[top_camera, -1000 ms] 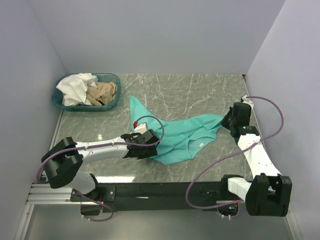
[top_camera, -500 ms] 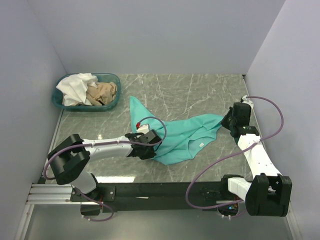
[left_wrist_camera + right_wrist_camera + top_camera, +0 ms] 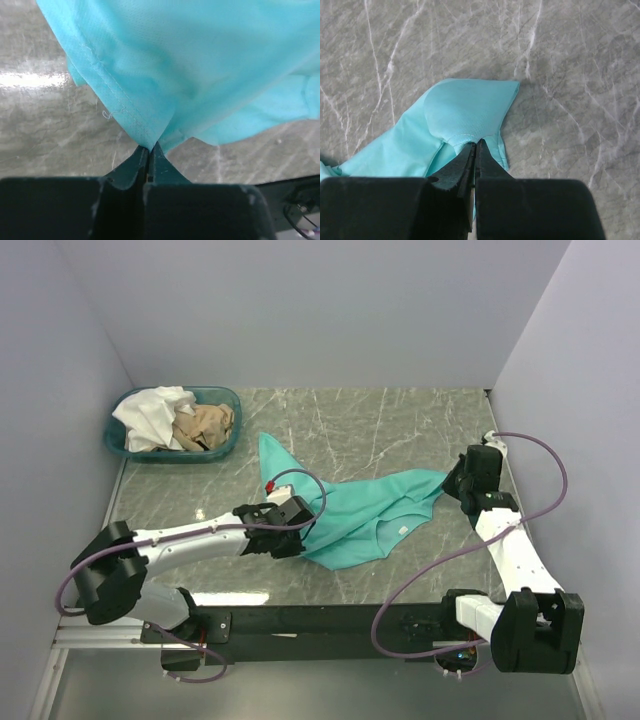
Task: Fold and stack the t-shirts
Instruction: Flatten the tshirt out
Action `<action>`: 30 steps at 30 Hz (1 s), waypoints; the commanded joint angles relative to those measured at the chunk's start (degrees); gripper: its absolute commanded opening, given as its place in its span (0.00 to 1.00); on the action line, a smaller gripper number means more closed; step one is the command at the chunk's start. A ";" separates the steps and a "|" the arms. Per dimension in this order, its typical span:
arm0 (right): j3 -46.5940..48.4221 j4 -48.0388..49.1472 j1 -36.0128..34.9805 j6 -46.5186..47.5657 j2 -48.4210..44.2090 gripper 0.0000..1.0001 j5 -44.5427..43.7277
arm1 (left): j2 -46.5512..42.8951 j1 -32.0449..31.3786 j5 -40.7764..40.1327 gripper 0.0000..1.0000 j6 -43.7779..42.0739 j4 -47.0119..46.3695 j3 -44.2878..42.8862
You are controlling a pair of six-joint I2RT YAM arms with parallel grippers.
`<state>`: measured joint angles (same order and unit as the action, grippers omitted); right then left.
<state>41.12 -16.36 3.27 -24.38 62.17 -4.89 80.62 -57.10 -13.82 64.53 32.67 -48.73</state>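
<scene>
The tabletop (image 3: pixel 370 420) was grey with pale veins like marble, smooth and glossy enough to show a bright glare by its near edge. The teal t-shirt (image 3: pixel 200 75) was soft, matt cloth of a fine knit, with a stitched hem. The left fingers (image 3: pixel 131 165) were dark matt plastic, faintly scuffed along their edges. At the far left corner, the basket (image 3: pixel 215 390) was smooth teal plastic; the white t-shirt (image 3: pixel 150 415) and tan t-shirt (image 3: pixel 205 425) were crumpled matt cloth.

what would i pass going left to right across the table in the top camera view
white t-shirt → tan t-shirt, both in the teal basket → left gripper → teal-green t-shirt, pinched at either end by the grippers → right gripper
</scene>
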 commanded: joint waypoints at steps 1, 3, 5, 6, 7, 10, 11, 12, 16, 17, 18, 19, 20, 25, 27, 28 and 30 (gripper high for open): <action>1.76 0.01 0.25 0.65 -3.80 0.00 0.48 | -5.46 -0.20 -1.63 0.01 -4.22 1.09 -5.05; 4.04 -1.30 0.16 1.09 -6.34 0.00 1.10 | -6.61 0.32 -4.09 0.01 -5.55 2.48 -9.16; 6.15 -3.76 -0.01 1.79 -8.37 0.00 1.19 | -8.02 1.37 -8.49 0.01 -7.13 4.41 -12.42; 7.47 -4.64 -0.02 2.14 -9.43 0.00 1.11 | -8.72 1.81 -9.98 0.01 -7.75 4.86 -15.66; 10.26 -6.65 -0.10 2.41 -11.26 0.00 1.11 | -9.94 2.08 -13.39 0.01 -8.89 5.04 -17.17; 17.30 -10.51 -0.10 4.16 -14.44 0.00 1.37 | -12.67 3.48 -19.45 0.01 -11.70 4.60 -23.15; 19.24 -11.49 -0.10 5.30 -15.06 0.00 1.20 | -13.38 3.57 -21.57 0.01 -12.06 4.77 -24.73; 21.26 -12.46 -0.10 5.83 -15.58 0.00 1.02 | -13.99 3.49 -23.16 0.01 -13.02 4.60 -27.88; 32.60 -16.85 -0.02 7.15 -18.40 0.00 0.05 | -18.12 3.49 -27.66 0.01 -19.86 2.41 -36.16; 34.88 -17.56 -0.02 7.85 -18.66 0.00 0.31 | -19.00 3.49 -27.40 0.01 -20.75 2.06 -37.74; 39.69 -18.44 -0.02 8.12 -18.75 0.00 1.01 | -19.79 3.49 -25.22 0.01 -21.89 1.27 -40.19; 42.17 -20.10 -0.10 8.47 -18.93 0.00 1.45 | -21.71 3.49 -24.16 0.01 -24.43 -0.39 -41.09; 44.55 -20.90 -0.10 9.26 -19.10 0.00 2.15 | -22.86 3.49 -23.10 0.01 -25.24 -1.54 -41.70; 59.58 -25.46 -0.02 10.76 -20.69 0.00 3.13 | -30.25 3.49 -16.16 0.01 -30.16 -5.76 -44.78; 65.19 -26.79 -0.10 11.20 -21.04 0.00 3.30 | -32.27 3.57 -13.52 0.01 -31.83 -6.91 -46.62; 66.70 -27.58 -0.10 11.55 -21.21 0.00 4.26 | -32.71 3.49 -10.64 0.01 -32.27 -7.00 -47.33; 70.21 -27.85 -0.02 11.72 -21.83 0.00 5.93 | -33.24 3.49 -8.77 0.01 -32.54 -6.39 -49.52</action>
<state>107.35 -40.95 3.25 -14.57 40.51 -1.34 47.51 -53.58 -28.64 35.92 28.95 -95.50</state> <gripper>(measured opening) 0.009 0.018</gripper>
